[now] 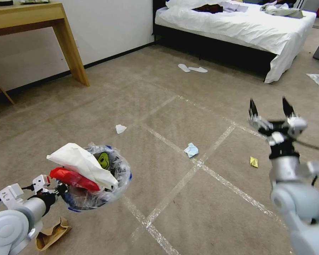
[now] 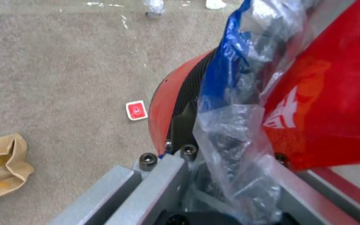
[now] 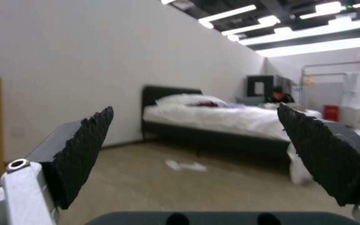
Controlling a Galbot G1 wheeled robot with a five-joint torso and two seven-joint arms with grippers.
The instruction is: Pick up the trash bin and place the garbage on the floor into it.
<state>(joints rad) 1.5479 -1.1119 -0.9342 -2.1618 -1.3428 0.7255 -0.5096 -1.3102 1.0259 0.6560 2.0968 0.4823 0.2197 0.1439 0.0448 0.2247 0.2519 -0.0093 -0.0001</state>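
At seven o'clock my left gripper grips the trash bin; right gripper, jaws released, must descend onto the light-blue wad.

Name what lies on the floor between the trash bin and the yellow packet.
In the head view, a light-blue wad lies between the trash bin and the yellow packet.

Red trash bin above carpet
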